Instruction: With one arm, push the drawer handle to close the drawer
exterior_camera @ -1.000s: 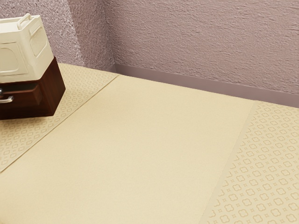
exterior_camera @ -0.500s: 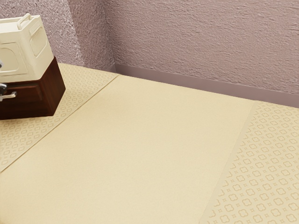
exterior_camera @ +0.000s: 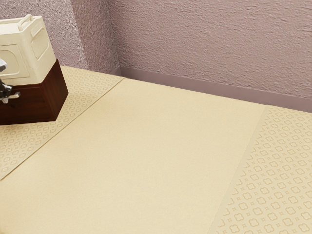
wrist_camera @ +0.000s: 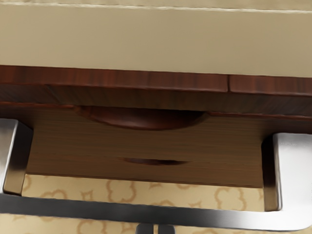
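Handle sitting between tool and drawer front.
Your tool [wrist_camera: 155, 229], tips pressed together, is pointing at mid-handle [wrist_camera: 146, 213]; the bar is running crosswise, so you're needing a straight push toward the drawer front [wrist_camera: 73, 146].

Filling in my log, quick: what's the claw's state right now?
Claw: closed, fingertips all but together, holding nothing.

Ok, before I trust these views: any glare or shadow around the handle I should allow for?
Wrist view: pale glare on the end posts of the handle, its crossbar much darker; deep shade in the recess of the drawer front. Exterior view: the cabinet renders very dark, the table bright and fairly evenly lit.
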Robot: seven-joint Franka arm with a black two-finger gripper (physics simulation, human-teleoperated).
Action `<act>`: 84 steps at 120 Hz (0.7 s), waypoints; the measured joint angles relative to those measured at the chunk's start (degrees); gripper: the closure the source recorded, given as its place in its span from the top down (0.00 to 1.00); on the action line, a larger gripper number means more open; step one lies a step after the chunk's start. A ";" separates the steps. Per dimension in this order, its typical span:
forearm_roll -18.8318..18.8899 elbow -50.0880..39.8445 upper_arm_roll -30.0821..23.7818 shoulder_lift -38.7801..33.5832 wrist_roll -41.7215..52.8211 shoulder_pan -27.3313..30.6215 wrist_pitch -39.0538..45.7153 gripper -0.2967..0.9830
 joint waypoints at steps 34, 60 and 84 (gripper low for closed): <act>-0.70 -22.88 -0.19 -17.05 -0.10 0.28 -0.36 0.28; 1.45 -58.10 9.13 -71.73 -2.29 -48.13 -10.98 0.58; 9.18 -43.59 10.31 -70.58 -6.00 -71.59 -25.04 0.68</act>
